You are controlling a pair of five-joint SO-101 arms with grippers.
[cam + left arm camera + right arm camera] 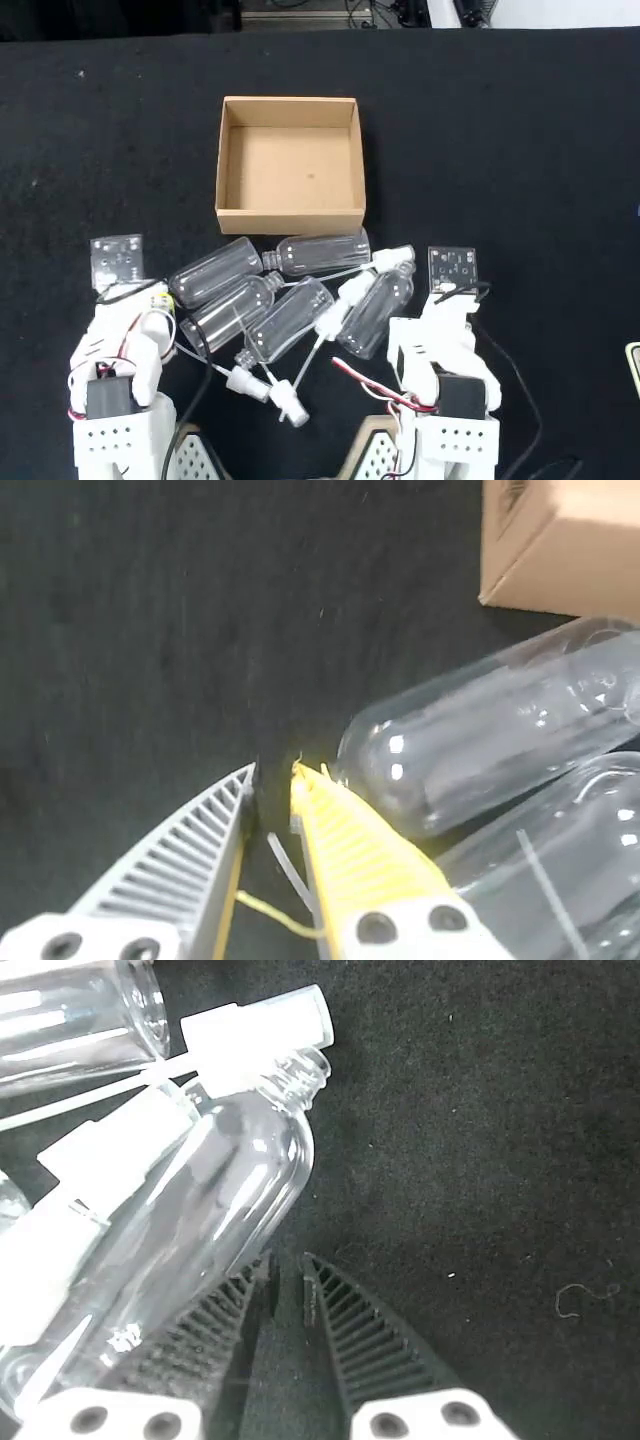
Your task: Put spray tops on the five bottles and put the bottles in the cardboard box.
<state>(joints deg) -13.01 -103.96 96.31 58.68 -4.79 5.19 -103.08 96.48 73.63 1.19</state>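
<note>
Five clear bottles lie uncapped in a cluster in front of the cardboard box: one at the left, one nearest the box, two in the middle, one at the right. White spray tops with long tubes lie among and below them. My left gripper is slightly open and holds nothing, its yellow finger beside a bottle's base. My right gripper is shut, beside a bottle.
The box is open and has nothing in it. The left arm and the right arm sit at the near edge, either side of the cluster. Black cloth covers the table, bare on both sides of the box.
</note>
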